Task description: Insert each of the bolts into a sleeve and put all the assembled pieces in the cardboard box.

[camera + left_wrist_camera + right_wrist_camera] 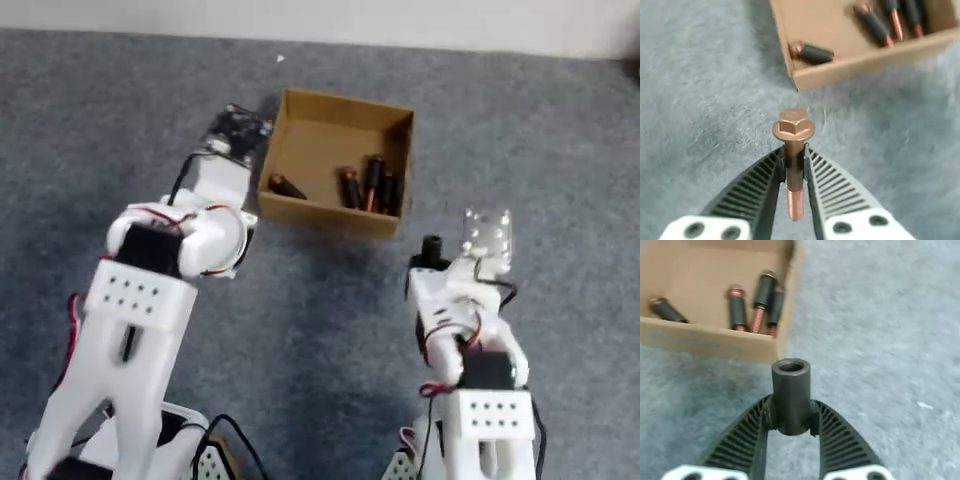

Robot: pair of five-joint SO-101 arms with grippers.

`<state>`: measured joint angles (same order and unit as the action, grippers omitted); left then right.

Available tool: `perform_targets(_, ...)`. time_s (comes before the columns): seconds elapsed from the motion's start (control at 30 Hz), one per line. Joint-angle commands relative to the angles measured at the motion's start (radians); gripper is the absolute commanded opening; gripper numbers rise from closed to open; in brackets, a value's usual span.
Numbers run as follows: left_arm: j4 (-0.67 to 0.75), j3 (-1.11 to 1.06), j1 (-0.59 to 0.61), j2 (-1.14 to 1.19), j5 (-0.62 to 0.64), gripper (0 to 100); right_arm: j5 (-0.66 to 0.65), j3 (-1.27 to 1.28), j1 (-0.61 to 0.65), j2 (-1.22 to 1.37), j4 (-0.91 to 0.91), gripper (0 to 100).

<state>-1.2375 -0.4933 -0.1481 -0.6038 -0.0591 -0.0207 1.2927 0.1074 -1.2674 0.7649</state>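
Left end effector [794, 150] clamps a copper bolt [793, 129], right end effector [791, 405] clamps a dark sleeve [790, 384]; cardboard box [330, 218] holds seemingly 4 assembled pieces [365, 186].

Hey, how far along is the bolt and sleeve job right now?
Done: four assembled pieces lie in the box. In hand: the left tool grips a bolt, the right tool a sleeve, not yet joined. Left: join them and box the piece.
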Motion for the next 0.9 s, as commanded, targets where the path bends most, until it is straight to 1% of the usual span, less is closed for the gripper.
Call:
perform_targets(0.0, 0.044, 0.01, -0.012, -0.116, 0.181, 0, -0.003, 0.021, 0.068, -0.125, 0.005, 0.5)
perform_targets(0.1, 0.078, 0.01, -0.013, -0.162, 0.276, 0, -0.008, 0.059, 0.128, -0.216, 0.005, 0.5)
perform_targets(0.17, 0.097, 0.01, -0.028, -0.182, 0.327, 0, -0.057, 0.087, 0.168, -0.275, 0.005, 0.5)
perform_targets(0.3, 0.104, 0.002, -0.104, -0.24, 0.394, 0, -0.124, 0.156, 0.254, -0.404, 0.005, 0.5)
perform_targets(0.37, 0.135, -0.022, -0.148, -0.286, 0.43, 0, -0.138, 0.189, 0.283, -0.478, 0.005, 0.5)
perform_targets(0.47, 0.241, -0.101, -0.189, -0.361, 0.479, 0, -0.152, 0.236, 0.32, -0.578, 0.005, 0.5)
perform_targets(0.67, 0.47, -0.272, -0.22, -0.458, 0.569, 0, -0.163, 0.254, 0.367, -0.568, 0.004, 0.5)
perform_targets(0.77, 0.542, -0.325, -0.239, -0.47, 0.6, 0, -0.163, 0.254, 0.394, -0.57, 0.004, 0.5)
perform_targets(0.87, 0.568, -0.354, -0.282, -0.47, 0.611, 0, -0.163, 0.255, 0.41, -0.57, 0.004, 0.5)
